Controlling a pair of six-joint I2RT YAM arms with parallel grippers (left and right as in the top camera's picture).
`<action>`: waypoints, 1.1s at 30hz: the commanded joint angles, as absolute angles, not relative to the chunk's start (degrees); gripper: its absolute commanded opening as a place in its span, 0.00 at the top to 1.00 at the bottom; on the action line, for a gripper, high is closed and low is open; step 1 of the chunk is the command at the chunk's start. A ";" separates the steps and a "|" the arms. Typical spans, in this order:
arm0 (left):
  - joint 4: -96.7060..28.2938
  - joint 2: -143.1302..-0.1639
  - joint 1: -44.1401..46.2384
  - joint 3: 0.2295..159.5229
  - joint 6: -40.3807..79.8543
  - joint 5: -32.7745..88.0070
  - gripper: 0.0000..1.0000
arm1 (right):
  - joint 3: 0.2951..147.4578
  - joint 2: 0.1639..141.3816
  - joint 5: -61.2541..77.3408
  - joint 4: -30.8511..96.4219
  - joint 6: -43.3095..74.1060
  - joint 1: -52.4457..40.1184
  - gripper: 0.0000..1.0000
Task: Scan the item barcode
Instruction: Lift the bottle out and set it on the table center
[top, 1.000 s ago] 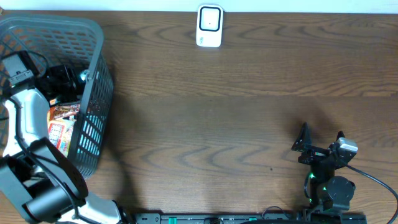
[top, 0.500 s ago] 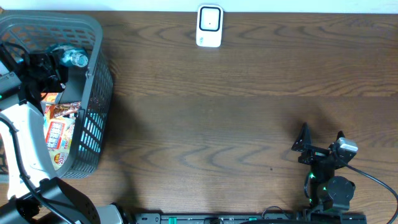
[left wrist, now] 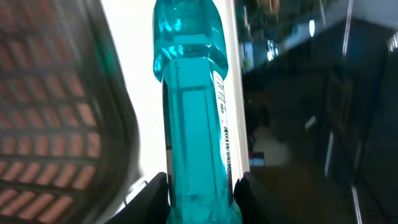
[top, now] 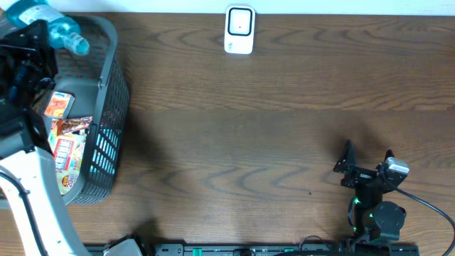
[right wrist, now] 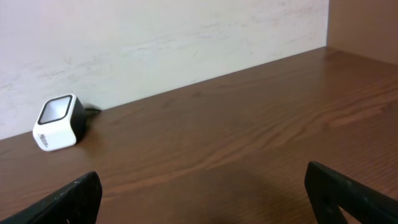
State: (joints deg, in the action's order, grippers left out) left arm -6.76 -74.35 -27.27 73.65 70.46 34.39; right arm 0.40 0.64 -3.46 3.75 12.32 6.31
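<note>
The left hand (left wrist: 200, 190) is gripping the teal bottle (left wrist: 189, 93) around its body, one finger pressing on each side. It is holding the bottle up over the far left corner of the grey basket (top: 106, 107), well apart from the white scanner (top: 239, 30) sitting at the far edge of the surface (top: 284, 128). The bottle is looking like clear, stiff plastic with liquid inside, so it is probably feeling moderately heavy and sloshing when tilted. Its smooth walls are likely slippery, so squeezing the flatter body is seeming the safest hold. A white printed strip is running down one edge, too blurred to read. The right hand (right wrist: 205, 196) is resting wide open at the front right, holding nothing.
</note>
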 commanded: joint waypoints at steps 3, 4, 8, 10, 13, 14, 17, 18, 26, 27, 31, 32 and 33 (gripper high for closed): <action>-5.85 -75.79 -19.49 74.87 68.60 35.29 0.73 | 0.32 0.32 -3.97 3.90 11.51 6.44 0.01; -5.87 -76.27 -17.85 74.87 68.40 35.29 0.73 | 0.32 0.32 -3.97 3.90 11.51 6.44 0.01; -5.87 -78.04 -11.99 74.87 65.52 34.92 0.73 | 0.32 0.32 -3.97 3.90 11.51 6.44 0.01; -5.89 -79.15 -8.64 74.87 63.68 34.11 0.73 | 0.32 0.32 -3.97 3.90 11.51 6.44 0.01; -5.67 -81.10 -4.14 74.87 60.84 33.36 0.73 | 0.32 0.32 -3.97 3.90 11.51 6.44 0.01; -5.69 -81.87 -2.74 74.87 59.59 33.32 0.73 | 0.32 0.32 -3.97 3.90 11.51 6.44 0.01; -5.74 -85.27 1.76 74.87 56.01 33.34 0.73 | 0.32 0.32 -3.97 3.90 11.51 6.44 0.01; -5.93 -86.32 2.83 74.87 55.22 33.34 0.73 | 0.32 0.32 -3.97 3.90 11.51 6.44 0.01; -11.99 -95.07 8.43 74.83 46.59 33.34 0.73 | 0.32 0.32 -3.97 3.90 11.51 6.44 0.01; -12.69 -95.98 8.67 74.76 45.74 33.34 0.74 | 0.32 0.32 -3.97 3.90 11.51 6.44 0.01; -14.37 -99.37 9.10 74.13 43.07 32.95 0.73 | 0.32 0.32 -3.97 3.90 11.51 6.44 0.01; -14.72 -99.90 9.21 74.02 42.81 32.47 0.74 | 0.32 0.32 -3.97 3.90 11.51 6.44 0.01; -15.03 -100.25 9.30 74.00 42.30 32.23 0.74 | 0.32 0.32 -3.97 3.90 11.51 6.44 0.01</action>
State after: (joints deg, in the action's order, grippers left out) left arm -14.31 -98.96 9.02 73.73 46.24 33.01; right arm 0.40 0.62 -3.46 3.75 12.32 6.31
